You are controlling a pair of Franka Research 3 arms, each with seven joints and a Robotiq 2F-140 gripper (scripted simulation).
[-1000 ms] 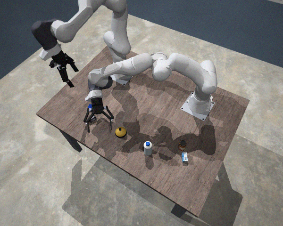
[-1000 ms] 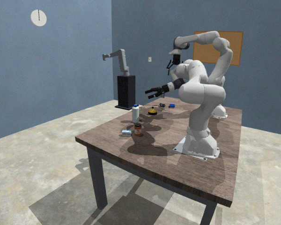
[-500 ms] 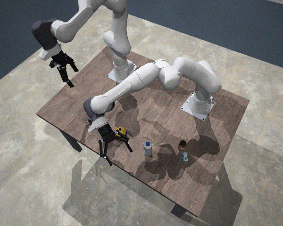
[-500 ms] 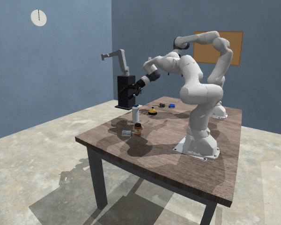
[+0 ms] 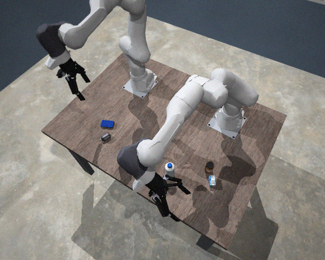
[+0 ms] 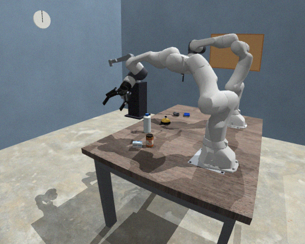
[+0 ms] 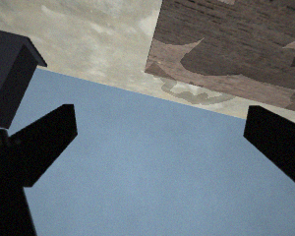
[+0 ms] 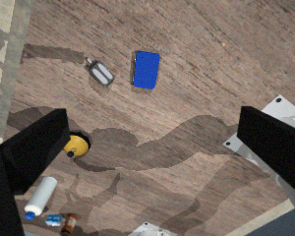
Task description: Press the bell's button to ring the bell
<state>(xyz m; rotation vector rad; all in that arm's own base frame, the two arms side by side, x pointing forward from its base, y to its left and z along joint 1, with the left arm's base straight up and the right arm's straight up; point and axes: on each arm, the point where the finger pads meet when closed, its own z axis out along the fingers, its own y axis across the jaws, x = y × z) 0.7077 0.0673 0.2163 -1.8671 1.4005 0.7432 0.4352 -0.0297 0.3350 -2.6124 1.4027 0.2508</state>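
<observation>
Your left gripper [image 5: 183,206] [image 6: 112,106] [image 7: 160,120] is open and holds nothing; the right gripper [image 5: 85,90] [image 6: 182,77] [image 8: 153,123] also. In the exterior view, the bell [image 6: 165,121] [image 8: 79,146] stands upright, right of the bottle [image 5: 169,169] [image 6: 147,124] [image 8: 41,196] and farther. I judge this is approach: please close one gripper, centre above the button [image 6: 165,116] [image 8: 71,153], then press straight down.
</observation>
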